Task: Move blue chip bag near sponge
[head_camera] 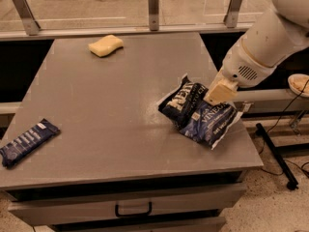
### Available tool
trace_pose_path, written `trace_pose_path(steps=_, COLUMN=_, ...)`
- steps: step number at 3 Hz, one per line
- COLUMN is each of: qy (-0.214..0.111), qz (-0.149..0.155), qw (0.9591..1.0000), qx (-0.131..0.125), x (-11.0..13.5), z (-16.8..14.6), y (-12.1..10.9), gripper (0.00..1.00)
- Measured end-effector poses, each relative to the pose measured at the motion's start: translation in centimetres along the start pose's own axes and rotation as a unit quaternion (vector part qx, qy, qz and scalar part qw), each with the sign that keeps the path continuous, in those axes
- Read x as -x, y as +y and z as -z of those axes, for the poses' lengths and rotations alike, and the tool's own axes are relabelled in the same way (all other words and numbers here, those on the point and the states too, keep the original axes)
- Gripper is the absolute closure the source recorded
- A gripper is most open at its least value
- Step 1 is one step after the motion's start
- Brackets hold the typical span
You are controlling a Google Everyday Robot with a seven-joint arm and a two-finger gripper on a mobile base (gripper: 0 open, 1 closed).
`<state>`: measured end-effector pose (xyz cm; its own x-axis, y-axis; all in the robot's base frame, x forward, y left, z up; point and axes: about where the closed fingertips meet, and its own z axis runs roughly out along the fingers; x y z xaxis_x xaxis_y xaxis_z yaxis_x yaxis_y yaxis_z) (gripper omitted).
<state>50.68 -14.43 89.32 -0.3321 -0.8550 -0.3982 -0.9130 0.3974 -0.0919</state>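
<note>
The blue chip bag [198, 112], crumpled dark navy foil with white lettering, lies on the right part of the grey table [120, 95], near its right edge. My gripper [219, 93], a cream-coloured block at the end of the white arm [260, 47], sits on the bag's upper right part and touches it. The sponge [105, 45], a small pale yellow block, lies at the table's far side, left of centre, well apart from the bag.
A flat narrow dark blue bar packet [28, 142] lies at the table's left front edge. A rail with metal posts [153, 1] runs behind the table. A drawer handle [133, 210] is below the front edge. A black stand leg [275, 151] is on the floor at right.
</note>
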Motion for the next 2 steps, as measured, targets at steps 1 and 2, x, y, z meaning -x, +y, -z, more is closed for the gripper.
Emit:
trace_pose_path(steps=1, qy=0.009, qz=0.016, qw=0.9996, qx=-0.020, x=0.9, z=0.8, y=-0.2, gripper=1.00)
trace_pose_path(steps=2, qy=0.002, qz=0.044, qw=0.9980, qx=-0.046, x=3.2, z=3.1, y=-2.0, gripper=1.00)
